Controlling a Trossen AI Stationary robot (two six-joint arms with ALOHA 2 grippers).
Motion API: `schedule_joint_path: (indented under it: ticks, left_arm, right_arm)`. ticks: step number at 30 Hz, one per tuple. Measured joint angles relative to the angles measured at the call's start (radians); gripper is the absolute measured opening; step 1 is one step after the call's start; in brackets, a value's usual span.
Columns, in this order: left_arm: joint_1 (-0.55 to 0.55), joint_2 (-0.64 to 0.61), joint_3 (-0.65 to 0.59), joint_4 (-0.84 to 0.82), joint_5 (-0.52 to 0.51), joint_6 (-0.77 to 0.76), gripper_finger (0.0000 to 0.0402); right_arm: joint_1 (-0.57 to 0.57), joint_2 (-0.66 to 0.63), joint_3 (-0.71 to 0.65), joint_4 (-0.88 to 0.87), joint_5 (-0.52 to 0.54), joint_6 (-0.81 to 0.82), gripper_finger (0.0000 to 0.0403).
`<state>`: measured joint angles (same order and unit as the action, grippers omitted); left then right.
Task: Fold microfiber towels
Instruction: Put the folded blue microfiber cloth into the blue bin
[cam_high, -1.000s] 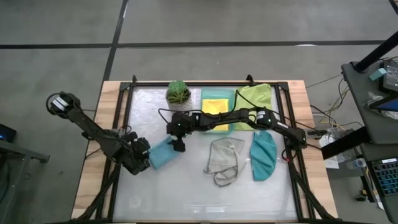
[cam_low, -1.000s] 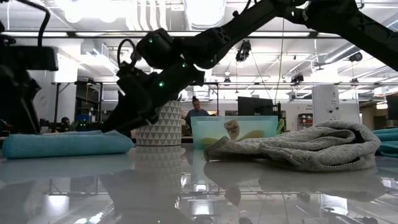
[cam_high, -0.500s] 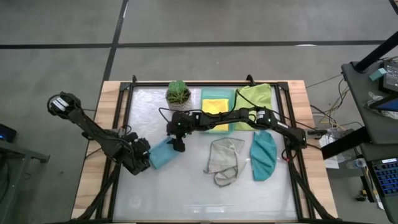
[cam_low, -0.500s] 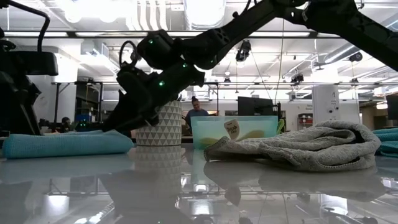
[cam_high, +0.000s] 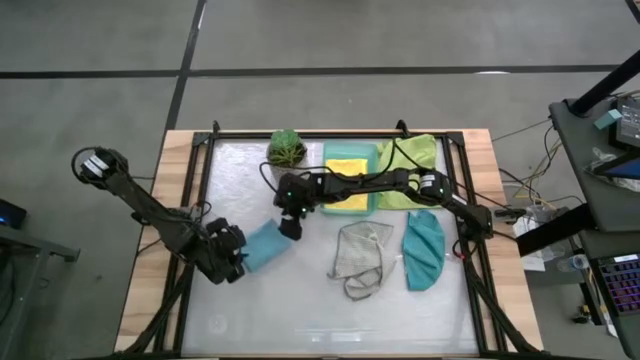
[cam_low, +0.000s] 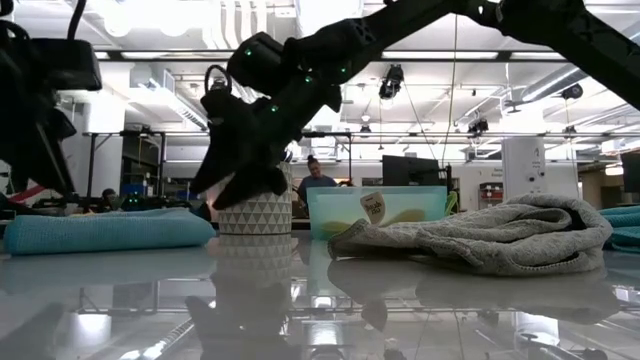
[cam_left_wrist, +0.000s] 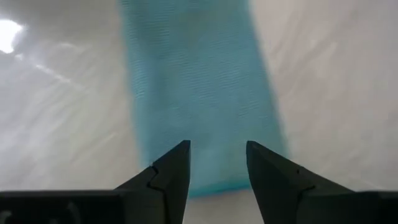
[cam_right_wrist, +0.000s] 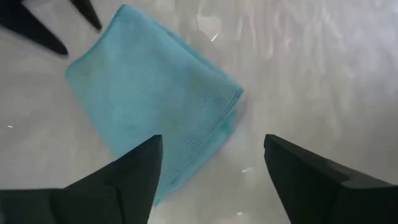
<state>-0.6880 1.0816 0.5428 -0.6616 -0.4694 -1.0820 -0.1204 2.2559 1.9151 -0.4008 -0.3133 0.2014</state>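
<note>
A folded light blue towel (cam_high: 267, 245) lies flat on the table left of centre; it also shows in the low view (cam_low: 105, 230). My left gripper (cam_high: 234, 264) hangs open just above the towel's near-left end (cam_left_wrist: 199, 93), its fingers apart and clear of the cloth. My right gripper (cam_high: 290, 226) stands open above the towel's far-right corner (cam_right_wrist: 155, 106) and touches nothing. A crumpled pale grey towel (cam_high: 360, 258) and a teal towel (cam_high: 423, 250) lie to the right. A yellow towel (cam_high: 347, 172) rests in the tray, beside a lime green towel (cam_high: 410, 158).
A potted plant (cam_high: 287, 148) in a patterned white pot (cam_low: 253, 212) stands at the far side, close behind my right gripper. The mint-green tray (cam_high: 352, 205) sits next to it. A black frame (cam_high: 200, 200) borders the table. A person (cam_low: 318, 180) shows in the room behind.
Both grippers have risen off the light blue towel. My right gripper has lifted, drawn a little toward the far edge and rolled about its own line. My left gripper has moved up and toward the near side. The towel stays folded on the table.
</note>
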Motion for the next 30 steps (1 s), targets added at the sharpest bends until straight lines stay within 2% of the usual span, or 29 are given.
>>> schedule_joint_path:
  ticks: [5,11,17,22,27,30]
  left_arm:
    - [0.0,0.091,-0.049,0.174,0.001,0.046,0.0141]
    - [0.0,0.209,-0.054,0.183,0.031,0.017,0.0141]
    - [0.001,0.264,-0.052,0.187,0.034,0.015,0.0141]
    - [0.001,0.265,-0.054,0.186,0.038,0.015,0.0141]
    - [0.001,0.265,-0.054,0.187,0.038,0.015,0.0141]
    - [0.001,0.265,-0.054,0.187,0.039,0.015,0.0141]
  right_arm:
    - [0.008,0.004,-0.02,0.011,-0.011,0.038,0.0289]
    - [0.023,0.015,-0.02,0.091,-0.01,0.058,0.0297]
    - [0.027,0.057,-0.021,0.141,-0.011,0.078,0.0297]
    - [0.037,0.079,-0.02,0.19,-0.016,0.071,0.0286]
    - [0.05,0.097,-0.013,0.266,-0.096,0.078,0.0263]
    - [0.052,0.102,-0.007,0.281,-0.11,0.08,0.024]
